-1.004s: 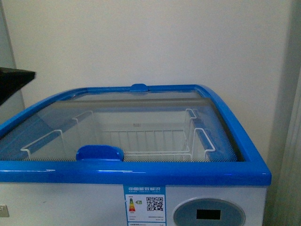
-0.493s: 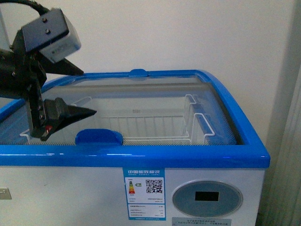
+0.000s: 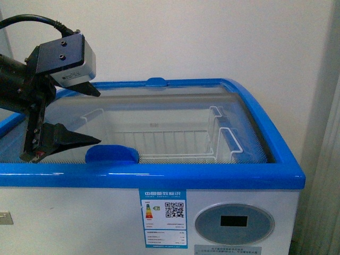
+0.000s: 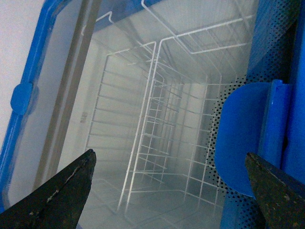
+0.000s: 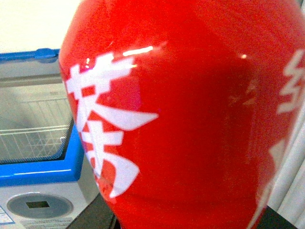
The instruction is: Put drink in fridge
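The fridge [image 3: 159, 183] is a white chest cooler with a blue rim and a sliding glass lid that has a blue handle [image 3: 112, 154]. A white wire basket [image 3: 175, 146] shows through the glass. My left gripper [image 3: 100, 117] hangs open above the lid's left part, just behind the handle. In the left wrist view its dark fingertips [image 4: 71, 183] spread wide over the glass, with the blue handle [image 4: 240, 143] beside one of them. The red drink can [image 5: 190, 119] with white characters fills the right wrist view, and my right gripper is shut on it, its fingers partly hidden.
An oval grey control panel [image 3: 234, 225] and an energy label [image 3: 163, 218] are on the fridge front. A white wall stands behind, and a pale curtain [image 3: 325, 175] hangs at the right. The right wrist view shows the fridge [image 5: 38, 167] off to one side of the can.
My left arm came into the front view from the left and now hangs slightly lower over the lid than half a second ago. The lid has not moved.
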`<control>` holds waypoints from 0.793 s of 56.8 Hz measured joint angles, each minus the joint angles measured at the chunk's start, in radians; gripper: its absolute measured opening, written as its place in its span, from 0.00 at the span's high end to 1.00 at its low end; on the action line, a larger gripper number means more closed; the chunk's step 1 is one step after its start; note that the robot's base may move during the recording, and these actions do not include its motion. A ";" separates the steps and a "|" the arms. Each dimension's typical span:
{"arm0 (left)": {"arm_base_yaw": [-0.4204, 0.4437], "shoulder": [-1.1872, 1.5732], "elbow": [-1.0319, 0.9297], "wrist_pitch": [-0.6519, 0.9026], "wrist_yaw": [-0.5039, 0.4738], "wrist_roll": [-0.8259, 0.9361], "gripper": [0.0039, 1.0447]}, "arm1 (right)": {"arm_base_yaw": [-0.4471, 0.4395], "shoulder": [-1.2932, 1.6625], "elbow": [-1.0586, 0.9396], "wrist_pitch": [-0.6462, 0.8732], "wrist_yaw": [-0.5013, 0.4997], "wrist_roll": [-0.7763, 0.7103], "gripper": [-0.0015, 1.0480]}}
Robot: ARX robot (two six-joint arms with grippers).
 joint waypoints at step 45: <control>0.000 0.048 0.079 -0.216 0.069 -0.062 0.08 | 0.000 0.000 0.000 0.000 0.000 0.000 0.65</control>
